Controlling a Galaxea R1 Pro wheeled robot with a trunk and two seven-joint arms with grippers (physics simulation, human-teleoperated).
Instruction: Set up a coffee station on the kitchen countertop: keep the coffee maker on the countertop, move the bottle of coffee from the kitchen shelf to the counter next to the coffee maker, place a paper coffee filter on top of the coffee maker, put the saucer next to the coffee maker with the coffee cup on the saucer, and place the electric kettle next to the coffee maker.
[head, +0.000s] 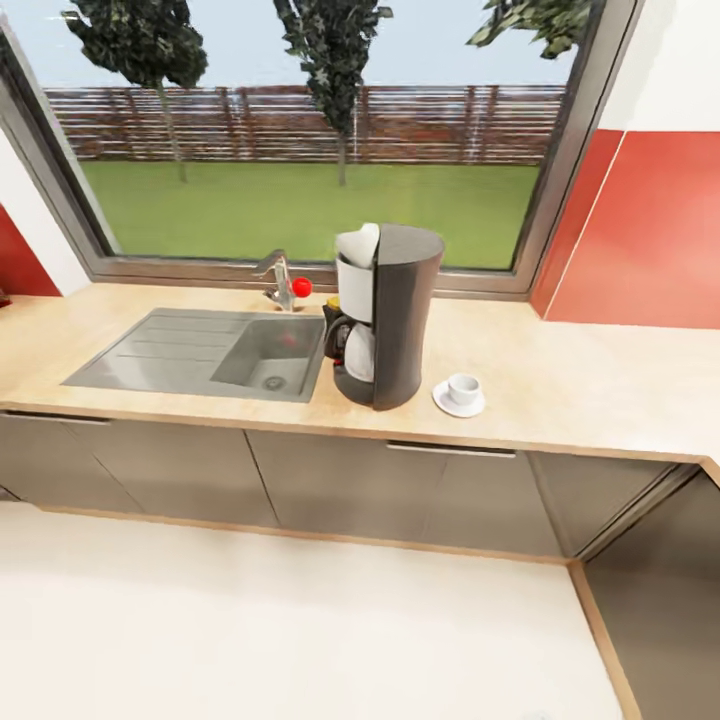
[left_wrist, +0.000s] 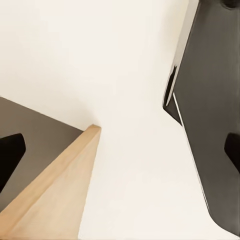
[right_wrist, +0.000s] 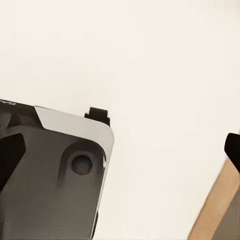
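Note:
The coffee maker (head: 388, 315) stands on the kitchen countertop (head: 560, 380) just right of the sink. A white paper coffee filter (head: 360, 244) rests on its top. To its right the saucer (head: 458, 403) lies on the counter with the coffee cup (head: 463, 387) on it. A yellow-gold cap on something dark (head: 328, 303) peeks out behind the machine's left side; it looks like the bottle of coffee. The electric kettle is out of view. My left gripper (left_wrist: 120, 152) and right gripper (right_wrist: 120, 152) hang open over the pale floor, nothing between their fingers.
A grey sink (head: 205, 352) with a faucet (head: 279, 278) and a small red knob (head: 301, 287) sits left of the machine. Grey cabinets (head: 330, 480) run below. A wood-edged counter corner (head: 610, 640) juts out at the right. My dark base (right_wrist: 50, 175) shows below the grippers.

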